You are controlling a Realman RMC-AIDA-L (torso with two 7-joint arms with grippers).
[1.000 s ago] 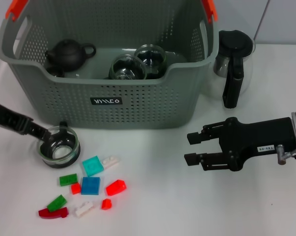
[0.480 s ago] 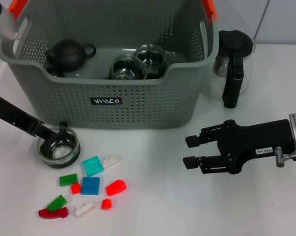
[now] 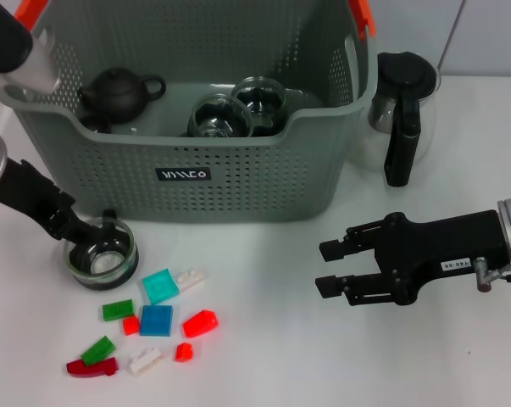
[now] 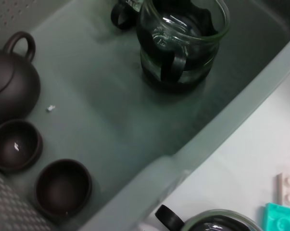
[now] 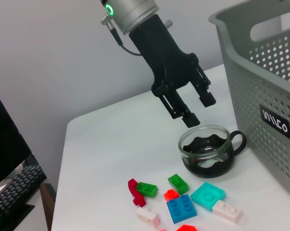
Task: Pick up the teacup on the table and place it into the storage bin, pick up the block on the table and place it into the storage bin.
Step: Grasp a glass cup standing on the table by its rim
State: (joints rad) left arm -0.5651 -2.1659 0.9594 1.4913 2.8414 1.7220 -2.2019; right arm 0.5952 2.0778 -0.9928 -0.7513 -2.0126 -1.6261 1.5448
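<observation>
Left end effector [image 5: 192,107] is drawing upright over the teacup [image 3: 102,255] — fingers open, empty; cup is sitting on the worktop [image 3: 263,356] beside the storage bin [image 3: 187,182] (grasp pending). Right end effector [image 3: 327,267], open, is holding still.

You are getting bright, even light from above in the head view; the white table [image 3: 263,356] is showing only soft, faint shadows under the storage bin [image 3: 238,182]. In the left wrist view the light is dimmer, the bin floor is looking hazy, and the rim at 6 o'clock is blurring out of focus. The glass teacup [image 5: 206,150] is giving small reflections in the right wrist view.
</observation>
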